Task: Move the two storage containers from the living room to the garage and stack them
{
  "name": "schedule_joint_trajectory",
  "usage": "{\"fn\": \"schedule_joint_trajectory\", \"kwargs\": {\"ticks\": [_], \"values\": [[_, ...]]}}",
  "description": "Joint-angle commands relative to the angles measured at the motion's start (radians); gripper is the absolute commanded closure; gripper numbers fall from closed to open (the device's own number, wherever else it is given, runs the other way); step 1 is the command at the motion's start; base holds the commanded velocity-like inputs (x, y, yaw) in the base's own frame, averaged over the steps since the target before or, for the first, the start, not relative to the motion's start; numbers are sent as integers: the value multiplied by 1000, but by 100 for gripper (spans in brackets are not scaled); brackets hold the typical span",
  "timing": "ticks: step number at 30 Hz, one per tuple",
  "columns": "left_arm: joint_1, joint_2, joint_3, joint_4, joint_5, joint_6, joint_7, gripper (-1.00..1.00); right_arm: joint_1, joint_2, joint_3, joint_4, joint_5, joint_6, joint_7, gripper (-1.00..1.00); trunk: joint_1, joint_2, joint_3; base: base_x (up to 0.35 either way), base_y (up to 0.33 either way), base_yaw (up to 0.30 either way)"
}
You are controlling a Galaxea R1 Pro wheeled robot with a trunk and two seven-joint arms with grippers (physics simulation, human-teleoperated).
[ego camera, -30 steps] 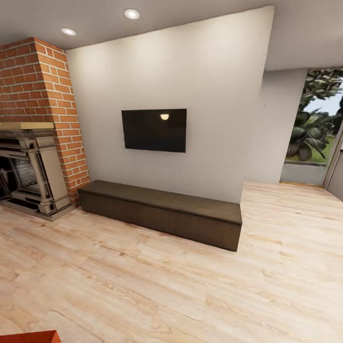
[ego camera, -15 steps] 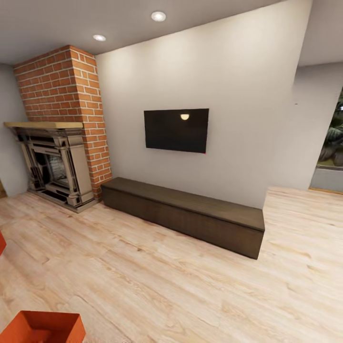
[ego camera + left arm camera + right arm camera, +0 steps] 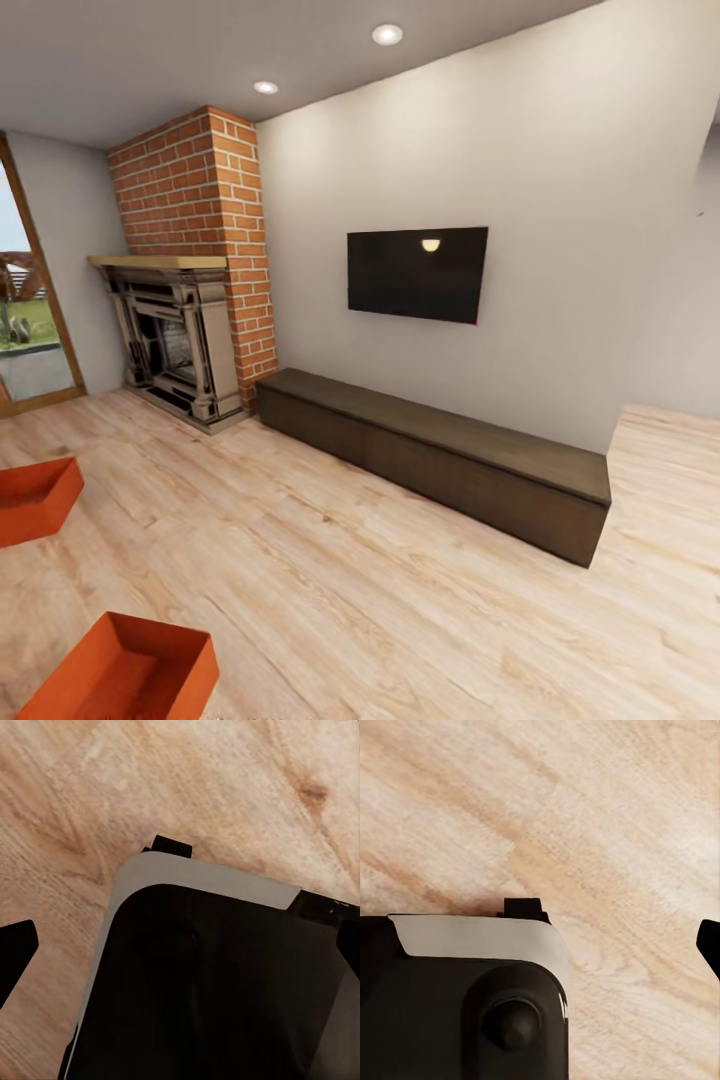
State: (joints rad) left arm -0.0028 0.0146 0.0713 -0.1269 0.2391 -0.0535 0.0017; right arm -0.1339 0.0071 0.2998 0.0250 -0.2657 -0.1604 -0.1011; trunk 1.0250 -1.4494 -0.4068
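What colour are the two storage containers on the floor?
Red-orange, both storage containers; clearest in the head view.

I am reading no text, label, brand or number on anything I am seeing here.

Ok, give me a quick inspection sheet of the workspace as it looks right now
Surface: light wood-plank floor, bare around the bins.
Job's things: two storage containers on the floor, both empty; near container, far container, set apart.
Clutter: nothing seen.
Grippers: cannot tell their state; the wrist views look down past the robot's dark body at the planks.
Cables: nothing seen.
Surroundings: brick fireplace, wall television, low dark cabinet, glass door.
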Motion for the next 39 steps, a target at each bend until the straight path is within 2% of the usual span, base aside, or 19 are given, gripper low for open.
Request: {"fn": "schedule_joint_trajectory", "kwargs": {"ticks": [1, 15, 39], "values": [[0, -1, 7, 0, 0, -1, 0, -100, -1, 1, 9, 3, -9, -5, -2, -100, 0, -1, -1, 0, 0, 274], [0, -2, 7, 1, 0, -1, 0, -100, -1, 1, 9, 3, -9, -5, -2, -100, 0, -1, -1, 0, -20, 274], [0, 2, 7, 1, 1, -1, 0, -100, -1, -1, 9, 3, -9, -5, -2, -100, 0, -1, -1, 24, -262, 274]]}}
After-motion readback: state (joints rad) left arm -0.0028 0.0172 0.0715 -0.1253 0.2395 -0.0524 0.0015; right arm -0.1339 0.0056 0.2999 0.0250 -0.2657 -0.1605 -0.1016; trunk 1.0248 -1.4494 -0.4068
